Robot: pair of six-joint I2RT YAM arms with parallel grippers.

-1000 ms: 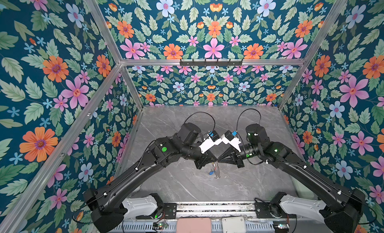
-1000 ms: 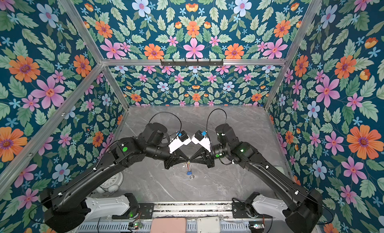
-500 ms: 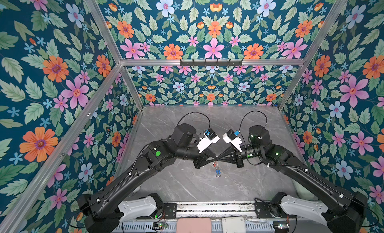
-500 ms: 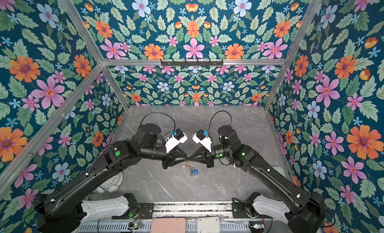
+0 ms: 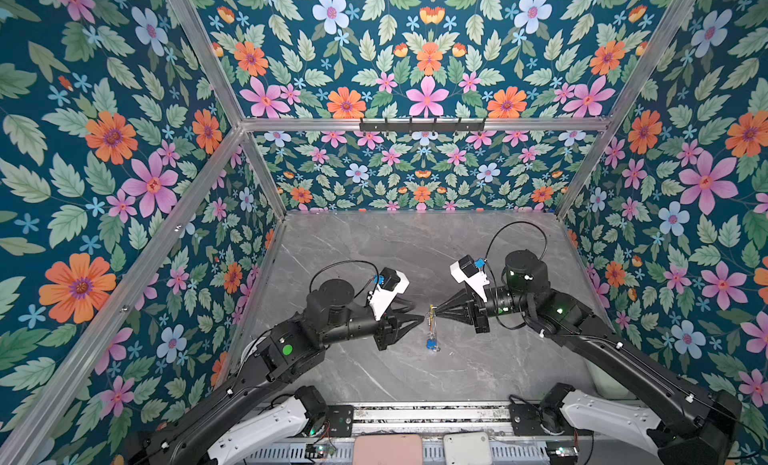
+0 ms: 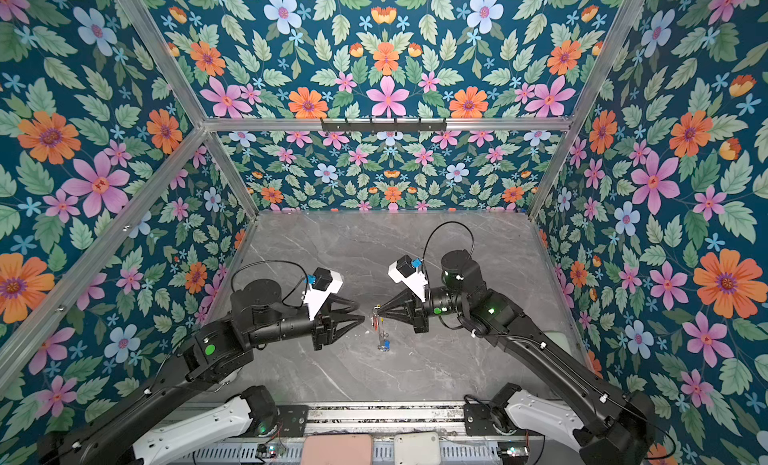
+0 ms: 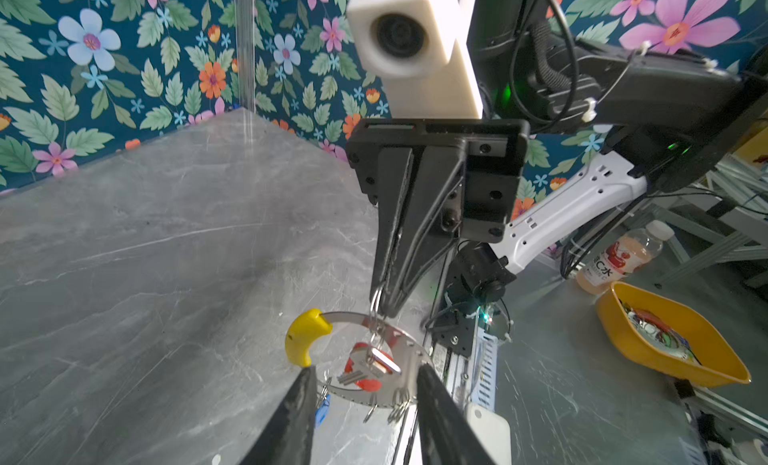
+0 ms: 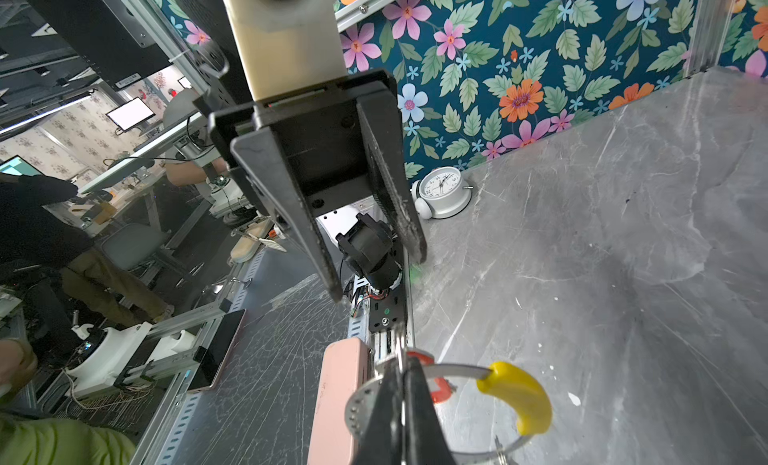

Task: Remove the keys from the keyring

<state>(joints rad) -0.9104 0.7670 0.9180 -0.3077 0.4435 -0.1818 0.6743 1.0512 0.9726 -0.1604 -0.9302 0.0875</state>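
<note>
Mid-removal, pinching the keyring in the pressed-together right gripper, left gripper spread just beside it, needing next a precise close on the red-tagged key.

A robotics lab: flowered test booth, aluminium rail across the upper middle, office monitor beyond (right wrist view).

The keyring hangs between left claw and right claw, over the table.

grey marbled table; white alarm clock on it, beside flowered wall.
</note>
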